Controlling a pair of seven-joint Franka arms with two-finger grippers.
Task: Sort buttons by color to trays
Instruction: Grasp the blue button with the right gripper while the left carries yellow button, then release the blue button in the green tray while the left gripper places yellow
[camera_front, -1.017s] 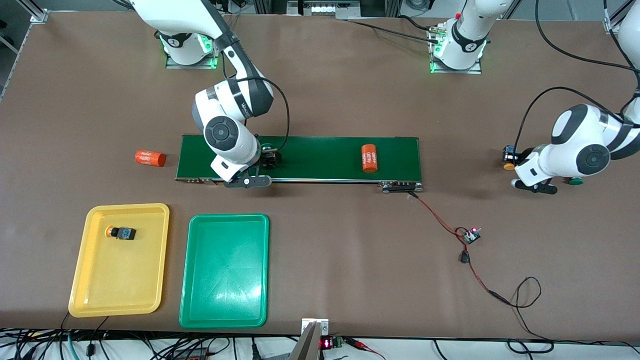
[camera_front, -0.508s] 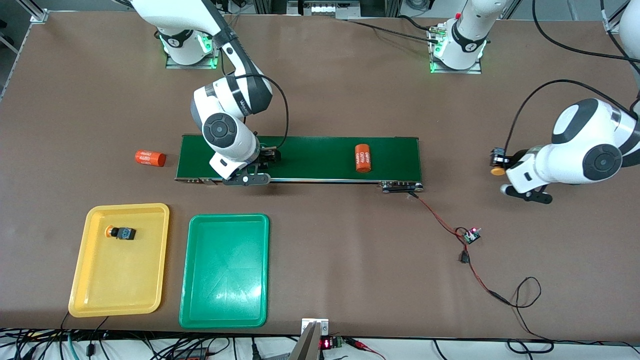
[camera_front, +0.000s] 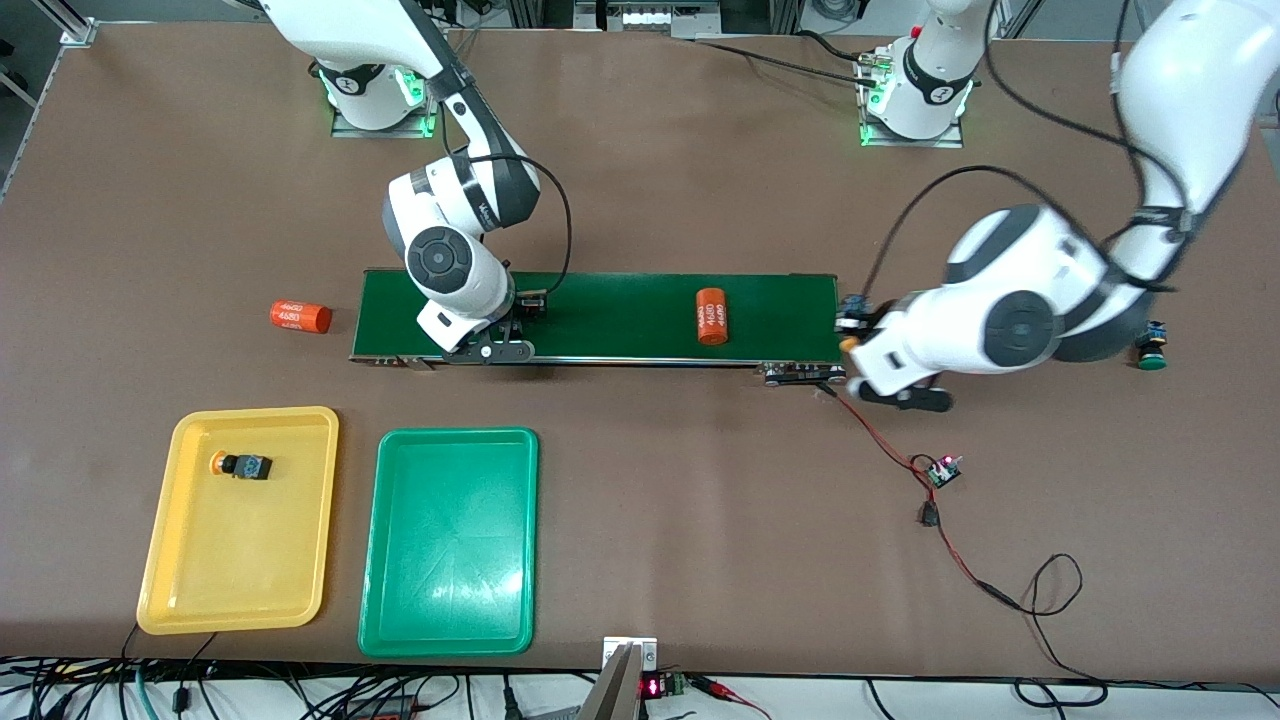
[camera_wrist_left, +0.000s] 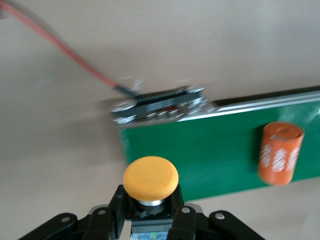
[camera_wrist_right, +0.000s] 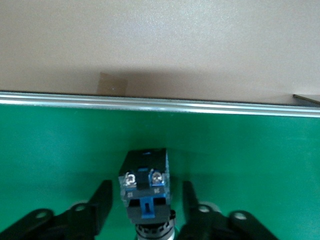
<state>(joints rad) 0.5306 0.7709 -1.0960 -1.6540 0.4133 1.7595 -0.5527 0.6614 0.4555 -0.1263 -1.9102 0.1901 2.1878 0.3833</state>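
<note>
My left gripper (camera_wrist_left: 150, 198) (camera_front: 851, 331) is shut on a yellow-orange button (camera_wrist_left: 150, 178), over the table just off the left arm's end of the conveyor belt (camera_front: 620, 315). My right gripper (camera_wrist_right: 146, 186) (camera_front: 523, 312) is low on the belt, open, one finger on each side of a black-and-blue button (camera_wrist_right: 145, 187) with narrow gaps; its cap is hidden. Another yellow-orange button (camera_front: 243, 465) lies in the yellow tray (camera_front: 230, 570). The green tray (camera_front: 450, 560) holds nothing. A green button (camera_front: 1150, 358) sits on the table at the left arm's end.
An orange "4680" cylinder (camera_front: 711, 315) (camera_wrist_left: 280, 152) lies on the belt, another cylinder (camera_front: 300, 317) on the table off the belt's right-arm end. A red-black wire with a small circuit board (camera_front: 941, 470) runs from the belt's motor end toward the front camera.
The left arm swung from its end of the table to the belt's end with the yellow-orange button. The right gripper's fingers drew in around the button. The belt's cylinder drifted toward the right arm.
</note>
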